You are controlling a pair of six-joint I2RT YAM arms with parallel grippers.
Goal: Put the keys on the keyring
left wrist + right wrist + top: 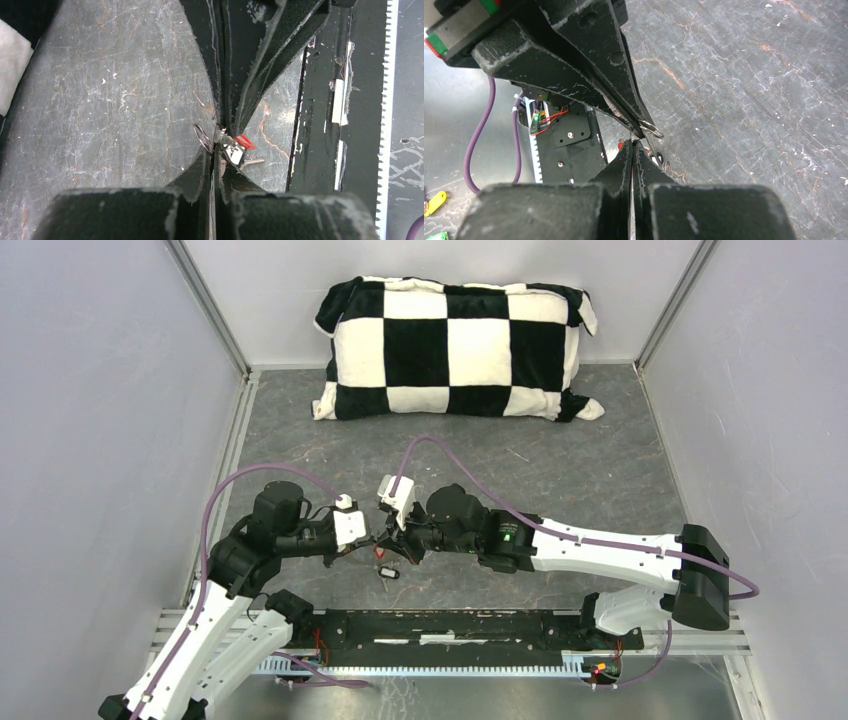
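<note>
Pinching the keyring [201,136] from two sides, I hold it above the grey table [560,470], near its front edge and nearer my left base than my right. Only a short arc of the thin wire shows, bulging out on the far side of the spot where my claws meet.

My left gripper [370,542] reaches in from the left with its fingers squeezed to a bare slit on the wire. My right gripper [400,543] reaches in from the right with its fingers pressed together on the wire in the same way. The two sets of tips sit nose to nose, touching or very nearly so.

The red key [245,142] sits just on the near side of those tips, its tag right beside my right fingertips. I cannot tell whether it is threaded on the wire. The black key [388,573] is a little nearer again, white face showing and metal blade pointing toward the near edge. I cannot tell whether it hangs or lies on the table.

A black rail [450,625] runs along the near edge, close in front of the keys. A purple cable [450,445] arcs over my right wrist. Well apart, against the far wall, lies a black-and-white checkered pillow [455,340].
</note>
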